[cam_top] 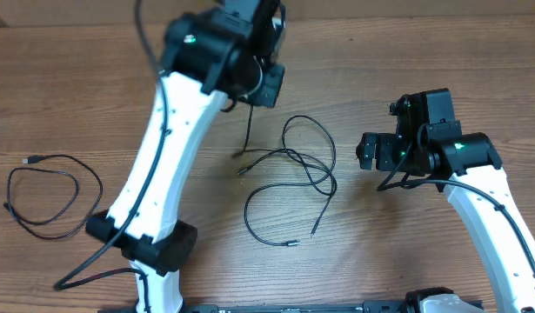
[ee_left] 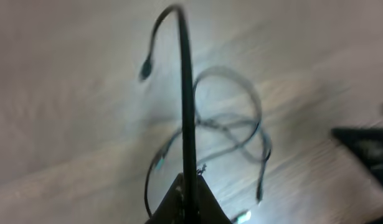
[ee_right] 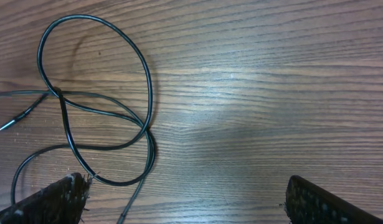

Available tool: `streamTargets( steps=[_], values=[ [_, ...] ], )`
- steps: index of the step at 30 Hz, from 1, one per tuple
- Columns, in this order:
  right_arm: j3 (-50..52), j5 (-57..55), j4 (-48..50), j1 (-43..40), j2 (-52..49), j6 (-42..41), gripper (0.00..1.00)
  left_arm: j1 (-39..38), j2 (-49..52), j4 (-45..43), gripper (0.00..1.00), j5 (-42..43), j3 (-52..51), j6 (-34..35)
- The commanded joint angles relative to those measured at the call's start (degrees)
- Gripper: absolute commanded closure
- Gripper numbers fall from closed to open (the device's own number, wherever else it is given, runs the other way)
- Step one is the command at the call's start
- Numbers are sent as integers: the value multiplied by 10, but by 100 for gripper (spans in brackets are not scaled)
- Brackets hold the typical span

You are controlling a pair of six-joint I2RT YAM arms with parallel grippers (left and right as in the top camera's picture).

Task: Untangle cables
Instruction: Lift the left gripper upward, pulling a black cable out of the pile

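Observation:
A tangle of thin black cables [cam_top: 295,165] lies looped on the wooden table at the centre. My left gripper [cam_top: 264,85] is raised above the tangle's far side and shut on one cable strand [cam_top: 248,130] that hangs from it down to the table. In the blurred left wrist view the jaws [ee_left: 190,198] pinch that strand [ee_left: 187,93], whose plug end [ee_left: 145,67] curls over, with the tangle [ee_left: 238,127] below. My right gripper [cam_top: 370,149] is open just right of the tangle. In its wrist view the jaws [ee_right: 185,200] are wide apart and empty, with cable loops [ee_right: 98,93] at the left.
A separate black cable [cam_top: 50,193] lies in a loose loop at the table's left side, with a plug at its far end. The left arm's white links [cam_top: 158,148] stretch across the table's left-centre. Bare wood shows to the right of the right arm.

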State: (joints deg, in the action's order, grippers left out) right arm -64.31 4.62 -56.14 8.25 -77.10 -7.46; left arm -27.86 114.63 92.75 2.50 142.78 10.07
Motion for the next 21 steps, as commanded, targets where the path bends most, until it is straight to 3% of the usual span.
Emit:
streamTargets(
  steps=[1, 15, 21],
  values=[
    [2, 0, 2, -1, 0, 2, 0, 5, -23, -5, 96, -6, 107, -7],
    [2, 0, 1, -1, 0, 2, 0, 5, -29, -139, 96, -82, 363, -7],
    [2, 0, 3, -1, 0, 2, 0, 5, -57, -239, 96, -99, 372, -6]
  ],
)
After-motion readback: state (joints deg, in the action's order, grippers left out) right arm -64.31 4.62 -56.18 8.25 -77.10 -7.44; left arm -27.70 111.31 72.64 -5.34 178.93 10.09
